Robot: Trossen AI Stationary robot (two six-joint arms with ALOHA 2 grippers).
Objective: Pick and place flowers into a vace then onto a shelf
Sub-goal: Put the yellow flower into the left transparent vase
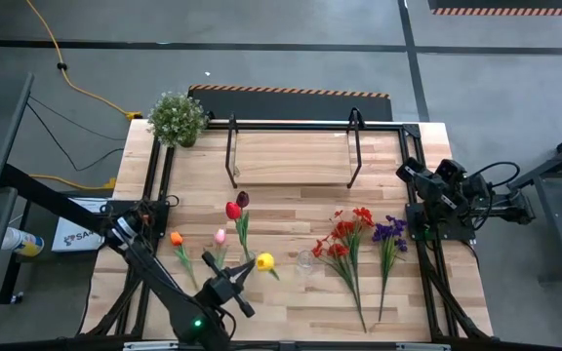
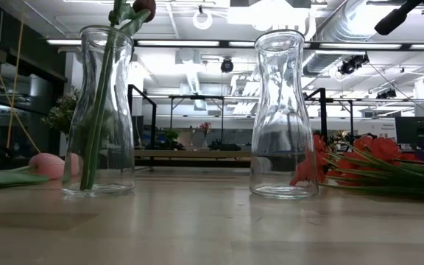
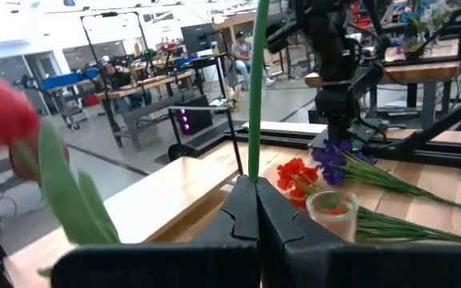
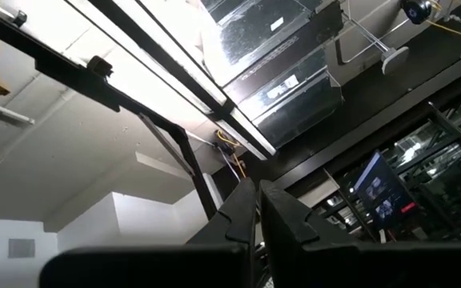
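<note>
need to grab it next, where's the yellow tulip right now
In the high view the yellow tulip is held up above the table's front left-centre, in the left gripper and left of the clear vase.

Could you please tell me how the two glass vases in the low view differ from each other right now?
The left vase holds a green flower stem that leans slightly; the right vase holds nothing. A pink tulip lies on the table by the left vase, while red flowers lie beside the right vase. Both are clear, waisted, upright and look alike in shape.
</note>
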